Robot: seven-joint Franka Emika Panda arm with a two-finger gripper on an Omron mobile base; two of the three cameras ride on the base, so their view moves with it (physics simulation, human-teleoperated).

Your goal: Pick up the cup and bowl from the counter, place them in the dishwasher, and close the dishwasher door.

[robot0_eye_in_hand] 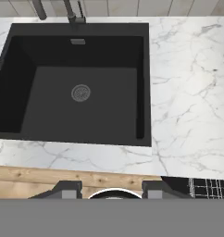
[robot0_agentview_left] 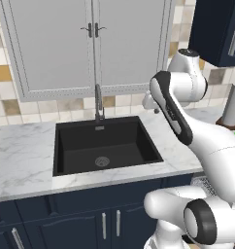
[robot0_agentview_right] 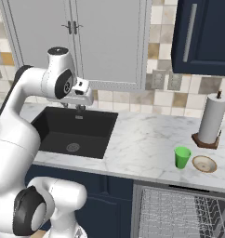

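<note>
**Trainee:** Where are the cup and bowl from where your fingers sit?

**Operator:** Well off to the right of my fingers. In the right base view the cup (robot0_agentview_right: 182, 157) stands upright on the counter (robot0_agentview_right: 137, 144), just beside the bowl (robot0_agentview_right: 204, 163), with a paper-towel roll (robot0_agentview_right: 212, 119) close behind them. The dishwasher (robot0_agentview_right: 179, 211) is below them, its rack pulled out, so the door looks already down, though I can't see the door itself.

**Trainee:** And the gripper?

**Operator:** The gripper (robot0_agentview_right: 80, 106) hangs above the counter's front edge, in front of the sink (robot0_agentview_right: 72, 131). In the hand view the two finger tips (robot0_eye_in_hand: 67, 190) stand apart with nothing between them. I'd call it a middling gap, holding nothing.

**Trainee:** How would you do this step well?

**Operator:** I judge nothing is picked up yet, so the cup comes first. I'd swing the hand right across the counter, keep it high enough to clear the towel roll, then come down over the cup with the fingers spread wider than its rim. The bowl is so close that one finger could nudge it, so I'd line the fingers up to straddle the cup away from the bowl's side.

**Trainee:** How is the arm posed?

**Operator:** Elbow raised high, forearm reaching forward, the wrist bent so the hand looks steeply down into the sink.
</note>
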